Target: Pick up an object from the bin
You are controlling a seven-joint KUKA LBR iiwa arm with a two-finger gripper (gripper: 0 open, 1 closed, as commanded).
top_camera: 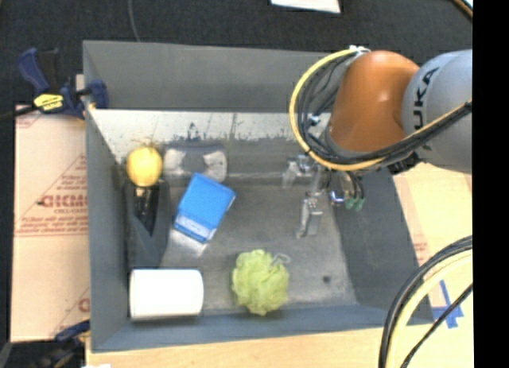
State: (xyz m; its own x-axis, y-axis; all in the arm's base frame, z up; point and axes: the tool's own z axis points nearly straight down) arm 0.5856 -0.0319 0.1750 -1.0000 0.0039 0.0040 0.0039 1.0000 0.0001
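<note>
My gripper (309,217) hangs below the orange wrist cover over bare bin floor, right of the middle. Nothing shows in it. Nearest to it lies a fluffy green mesh sponge (260,280), below and to the left by the front wall. A blue box (203,207) with a pale lower end lies tilted further left, apart from the gripper. A small crumpled whitish piece (211,162) sits at the back wall above the blue box.
Along the left wall stand a yellow lemon-like ball (145,165) and a black object (146,208) just below it. A white cylinder (166,292) lies in the front left corner. The arm and its cables cover the bin's back right corner.
</note>
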